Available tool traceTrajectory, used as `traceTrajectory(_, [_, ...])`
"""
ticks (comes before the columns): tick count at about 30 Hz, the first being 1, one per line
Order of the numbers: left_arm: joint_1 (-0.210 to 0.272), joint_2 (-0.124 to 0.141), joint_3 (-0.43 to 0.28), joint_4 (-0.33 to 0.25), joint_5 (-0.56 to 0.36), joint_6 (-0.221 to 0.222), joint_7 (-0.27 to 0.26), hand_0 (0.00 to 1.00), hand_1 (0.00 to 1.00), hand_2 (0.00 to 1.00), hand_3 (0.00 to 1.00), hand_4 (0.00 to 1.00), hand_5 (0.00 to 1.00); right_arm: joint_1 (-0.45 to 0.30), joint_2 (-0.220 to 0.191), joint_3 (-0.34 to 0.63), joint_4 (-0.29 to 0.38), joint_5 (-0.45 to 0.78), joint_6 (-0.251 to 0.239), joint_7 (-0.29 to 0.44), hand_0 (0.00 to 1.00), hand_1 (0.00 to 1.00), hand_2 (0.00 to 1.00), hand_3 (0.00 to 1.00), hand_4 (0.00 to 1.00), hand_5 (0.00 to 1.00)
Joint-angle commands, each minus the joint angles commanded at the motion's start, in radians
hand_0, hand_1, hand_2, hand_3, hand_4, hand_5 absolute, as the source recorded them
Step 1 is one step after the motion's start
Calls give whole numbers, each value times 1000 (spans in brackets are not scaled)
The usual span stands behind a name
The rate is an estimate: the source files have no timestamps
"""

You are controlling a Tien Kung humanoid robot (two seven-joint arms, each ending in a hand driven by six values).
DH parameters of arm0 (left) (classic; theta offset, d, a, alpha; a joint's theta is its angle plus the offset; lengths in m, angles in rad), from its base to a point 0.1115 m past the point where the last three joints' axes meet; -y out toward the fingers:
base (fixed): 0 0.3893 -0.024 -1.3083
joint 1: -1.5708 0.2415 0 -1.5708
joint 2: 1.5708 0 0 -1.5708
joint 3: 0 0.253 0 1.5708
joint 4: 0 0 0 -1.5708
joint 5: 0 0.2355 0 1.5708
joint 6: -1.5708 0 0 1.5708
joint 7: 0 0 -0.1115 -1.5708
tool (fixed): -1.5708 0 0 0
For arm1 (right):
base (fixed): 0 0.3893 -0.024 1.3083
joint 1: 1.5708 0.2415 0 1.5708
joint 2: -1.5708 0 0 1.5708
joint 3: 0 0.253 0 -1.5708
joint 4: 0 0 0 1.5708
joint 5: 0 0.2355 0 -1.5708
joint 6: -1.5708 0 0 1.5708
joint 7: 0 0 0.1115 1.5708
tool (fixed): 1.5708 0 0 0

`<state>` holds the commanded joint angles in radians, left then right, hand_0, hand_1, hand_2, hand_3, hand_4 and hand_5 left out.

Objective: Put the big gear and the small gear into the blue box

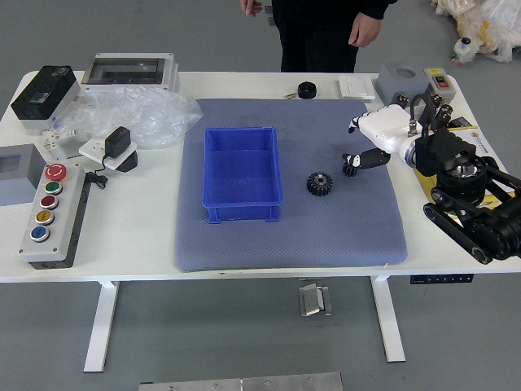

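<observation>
The robot's right hand (386,135) is over the right part of the blue-grey mat (285,240), its arm reaching in from the right across the surface (146,257). The hand is partly open, its fingers loosely extended and holding nothing. One dark finger points left and partly covers the small gear (350,170), seen from above; whether it touches the gear cannot be told. The small gear lies on the mat toward its right edge, just below the hand in the view. The big gear (319,184) lies to the left of the small gear and a little closer to the mat's near edge, apart from the hand, between the small gear and the blue box (241,171). The box stands upright on the left half of the mat, well apart from the hand, with both gears outside it, off its right side. Beyond the surface's far edge stands a person (319,37), one hand (365,30) hanging down at the right and the other (251,7) at the left, partly cut off by the picture's top
</observation>
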<state>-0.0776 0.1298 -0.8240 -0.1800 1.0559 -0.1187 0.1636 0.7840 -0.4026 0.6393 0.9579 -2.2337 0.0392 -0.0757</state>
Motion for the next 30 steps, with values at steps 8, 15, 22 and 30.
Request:
traceTrajectory(8, [0, -1, 2, 0, 3, -1, 0, 863, 832, 818, 837, 701, 302, -13, 18, 2, -1, 42, 21, -13, 725, 664, 791, 783, 692, 703])
traceTrajectory(15, [-1, -2, 4, 0, 5, -1, 1, 863, 833, 818, 837, 700, 303, -18, 33, 21, -9, 52, 36, -25, 725, 664, 791, 783, 692, 703])
traceTrajectory(22, [0, -4, 7, 0, 5, -1, 0, 863, 831, 818, 837, 700, 298, -25, 46, 42, -33, 71, -7, -20, 725, 664, 791, 783, 692, 703])
traceTrajectory(30, [2, -10, 6, 0, 5, -1, 0, 863, 831, 818, 837, 700, 297, -43, 61, 68, -64, 80, -94, 23, 725, 664, 791, 783, 692, 703])
